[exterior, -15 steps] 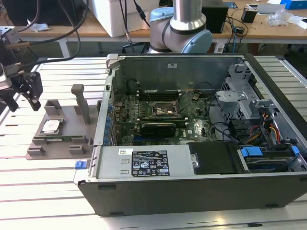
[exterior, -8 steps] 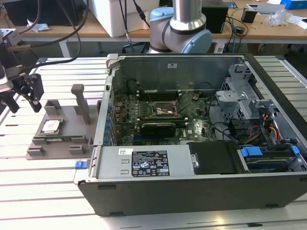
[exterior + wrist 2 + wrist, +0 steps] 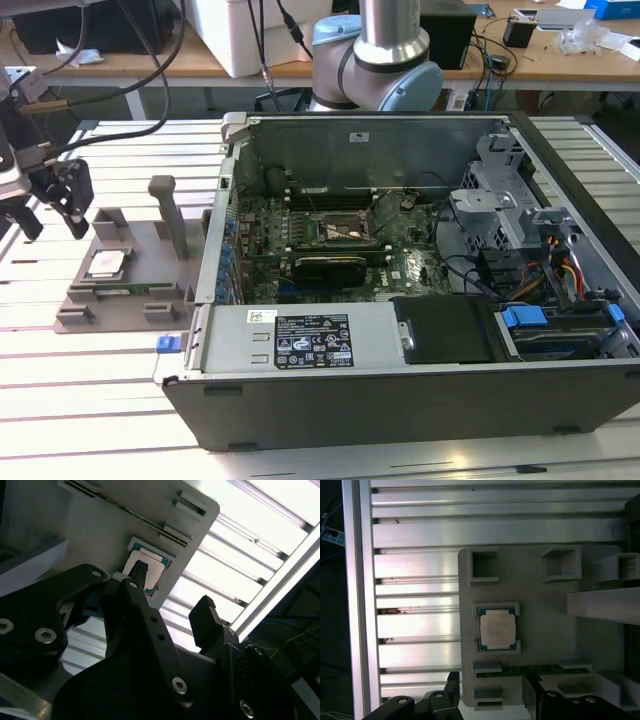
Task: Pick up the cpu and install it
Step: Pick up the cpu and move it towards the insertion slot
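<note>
The cpu (image 3: 106,263) lies flat in a recess of the grey holder block (image 3: 130,290), at the exterior view's left, beside the open computer case (image 3: 400,375). Its silver top plate with a thin green rim shows in both wrist views (image 3: 497,629) (image 3: 156,570). My gripper (image 3: 52,215) hangs above the table just to the left of the holder, apart from the cpu, open, with nothing between its black fingers (image 3: 205,607). The motherboard socket (image 3: 340,232) sits in the middle of the case, with its frame showing.
A long black card (image 3: 330,268) lies across the motherboard below the socket. Upright posts (image 3: 170,215) rise from the holder between the cpu and the case wall. The slatted aluminium table (image 3: 90,400) runs under everything. The arm's base (image 3: 375,55) stands behind the case.
</note>
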Motion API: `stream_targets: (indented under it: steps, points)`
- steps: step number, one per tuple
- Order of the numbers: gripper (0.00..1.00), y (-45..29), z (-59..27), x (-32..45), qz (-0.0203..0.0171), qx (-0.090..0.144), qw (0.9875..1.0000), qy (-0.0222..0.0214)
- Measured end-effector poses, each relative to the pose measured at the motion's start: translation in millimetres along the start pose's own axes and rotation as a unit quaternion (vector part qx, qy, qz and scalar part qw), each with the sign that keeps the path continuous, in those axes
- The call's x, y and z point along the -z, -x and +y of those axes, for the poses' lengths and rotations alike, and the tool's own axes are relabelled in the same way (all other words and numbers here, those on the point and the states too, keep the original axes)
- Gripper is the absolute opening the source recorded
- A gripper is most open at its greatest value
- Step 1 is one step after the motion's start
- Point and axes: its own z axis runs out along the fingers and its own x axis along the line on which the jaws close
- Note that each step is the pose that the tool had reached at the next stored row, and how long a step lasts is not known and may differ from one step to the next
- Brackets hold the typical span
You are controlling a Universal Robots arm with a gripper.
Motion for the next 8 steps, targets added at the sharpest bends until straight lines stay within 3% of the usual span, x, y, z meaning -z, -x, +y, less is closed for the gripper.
stream_targets:
  steps: [8]
  points:
    - [0.62, -0.1, 0.1, -5.4, 0.0, 0.0, 1.0, -0.0004]
